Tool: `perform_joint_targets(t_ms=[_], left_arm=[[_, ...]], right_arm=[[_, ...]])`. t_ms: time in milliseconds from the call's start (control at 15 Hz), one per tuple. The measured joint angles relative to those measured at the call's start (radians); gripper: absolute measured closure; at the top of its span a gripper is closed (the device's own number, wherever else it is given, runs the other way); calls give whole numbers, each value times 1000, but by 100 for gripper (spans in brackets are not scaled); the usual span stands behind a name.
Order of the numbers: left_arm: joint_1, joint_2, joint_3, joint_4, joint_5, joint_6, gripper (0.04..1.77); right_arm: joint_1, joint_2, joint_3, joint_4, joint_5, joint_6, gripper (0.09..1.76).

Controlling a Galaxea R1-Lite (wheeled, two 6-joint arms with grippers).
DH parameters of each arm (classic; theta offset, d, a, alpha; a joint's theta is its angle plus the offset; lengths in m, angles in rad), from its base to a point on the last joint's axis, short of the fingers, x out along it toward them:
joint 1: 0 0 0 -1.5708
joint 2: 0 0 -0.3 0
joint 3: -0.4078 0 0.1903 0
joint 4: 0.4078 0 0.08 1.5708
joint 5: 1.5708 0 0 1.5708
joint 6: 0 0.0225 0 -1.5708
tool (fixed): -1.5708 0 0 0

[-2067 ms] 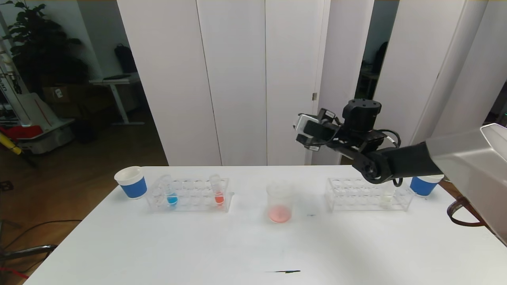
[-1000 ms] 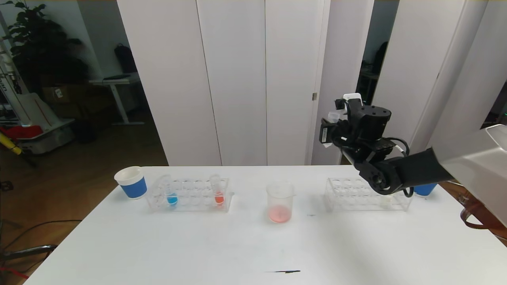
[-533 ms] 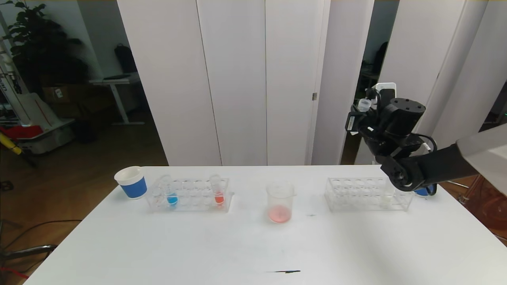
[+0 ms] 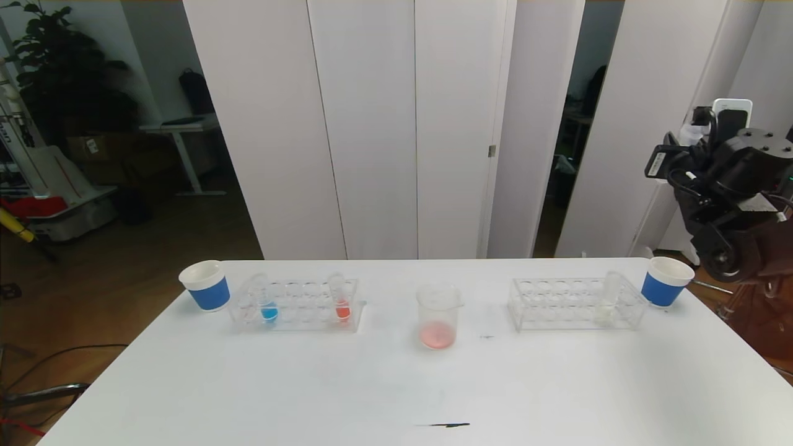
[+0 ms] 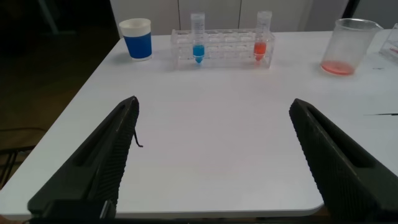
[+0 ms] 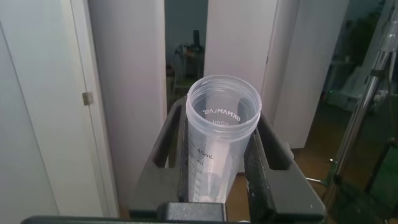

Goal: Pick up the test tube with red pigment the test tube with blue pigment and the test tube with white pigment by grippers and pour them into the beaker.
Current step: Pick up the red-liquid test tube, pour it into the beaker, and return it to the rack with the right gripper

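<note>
Right gripper [image 6: 217, 171] raised right of the beaker [image 4: 438, 316], clenched on an empty tube [image 6: 219, 140].
Left gripper [image 5: 217, 155] (fingers spread) hovers over the table's front left.

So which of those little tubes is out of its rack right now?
The empty clear tube, clamped upright in the right gripper, raised beside the table. The blue, red and white ones stand in racks.

White table [image 4: 372, 396]; two clear racks [image 4: 294, 306] [image 4: 573, 306]; blue-banded paper cups [image 4: 205, 286] [image 4: 664, 282] at outer ends.
</note>
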Motion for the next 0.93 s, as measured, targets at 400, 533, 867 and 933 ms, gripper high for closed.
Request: perform_joint_targets(t_ms=[400, 533, 867, 933], left_arm=[[0, 0, 0, 0, 0, 0, 8], [0, 0, 0, 0, 0, 0, 8], [0, 0, 0, 0, 0, 0, 8], [0, 0, 0, 0, 0, 0, 8]], right_arm=[[-144, 60, 60, -26, 6, 91, 127], [-157, 104, 67, -39, 8, 104, 127], [-161, 182, 137, -91, 7, 143, 127], [-161, 194, 154, -106, 7, 144, 127]])
